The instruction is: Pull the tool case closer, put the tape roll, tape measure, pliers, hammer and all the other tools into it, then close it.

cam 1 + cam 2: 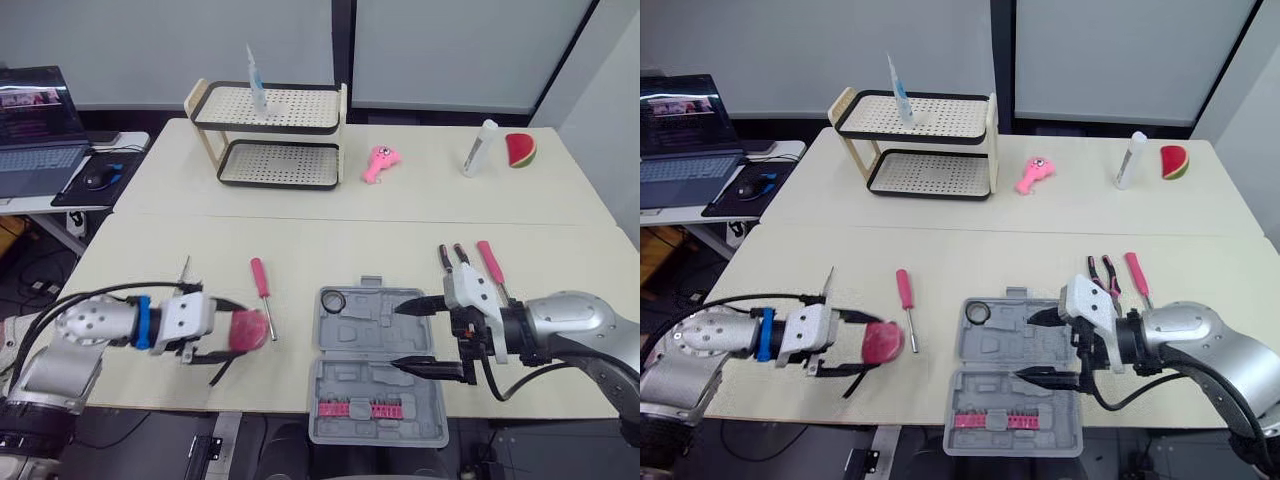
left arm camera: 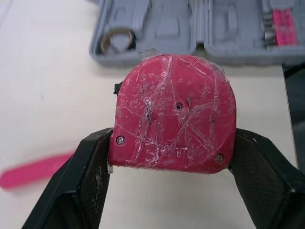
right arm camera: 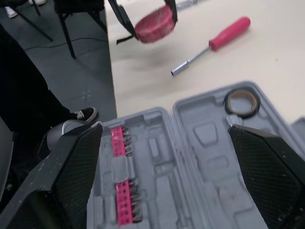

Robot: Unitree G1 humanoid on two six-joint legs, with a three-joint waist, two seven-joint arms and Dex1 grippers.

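Observation:
The grey tool case (image 1: 375, 360) lies open at the table's front edge, a tape roll (image 1: 333, 300) sitting in its far left pocket and pink bits (image 1: 352, 409) in its near half. My left gripper (image 1: 247, 335) is shut on the red tape measure (image 2: 176, 112), held just above the table to the left of the case. My right gripper (image 1: 414, 337) stands open over the right side of the case with nothing between its fingers. A red screwdriver (image 1: 262, 285) lies between the tape measure and the case. Pliers (image 1: 452, 258) and a red-handled tool (image 1: 492, 265) lie behind the right gripper.
A thin metal tool (image 1: 184, 268) lies at the left. At the back stand a two-tier rack (image 1: 270, 135), a pink toy (image 1: 378, 163), a white tube (image 1: 479, 148) and a watermelon slice (image 1: 520, 150). A laptop (image 1: 38, 130) sits on a side desk at far left.

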